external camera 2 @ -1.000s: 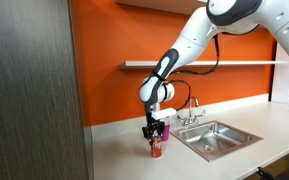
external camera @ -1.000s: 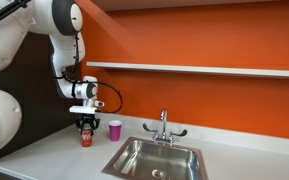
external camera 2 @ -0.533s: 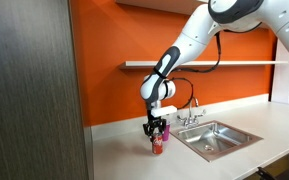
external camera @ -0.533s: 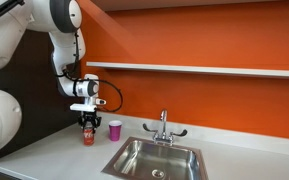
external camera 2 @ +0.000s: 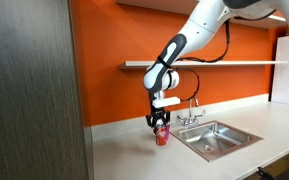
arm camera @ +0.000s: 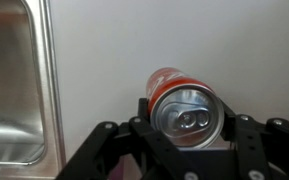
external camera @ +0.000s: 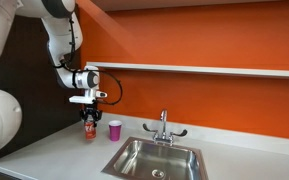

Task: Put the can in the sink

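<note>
My gripper (external camera: 89,122) is shut on the red can (external camera: 89,129) and holds it upright, lifted a little above the white counter. It shows in both exterior views; the can (external camera 2: 162,134) hangs just left of the sink (external camera 2: 216,137). In the wrist view the can's silvery top (arm camera: 187,112) sits between my black fingers (arm camera: 187,128), with the red body above it. The stainless steel sink (external camera: 156,159) with its chrome faucet (external camera: 164,126) lies to the right of the can; its rim shows at the left of the wrist view (arm camera: 42,90).
A pink cup (external camera: 115,129) stands on the white counter (external camera: 54,158) between the can and the faucet. An orange wall with a white shelf (external camera: 204,70) runs behind. A grey cabinet (external camera 2: 29,100) stands at the counter's end.
My gripper has lifted the can off the counter and risen a little; the arm has moved up with it. The cup and sink have not moved.
</note>
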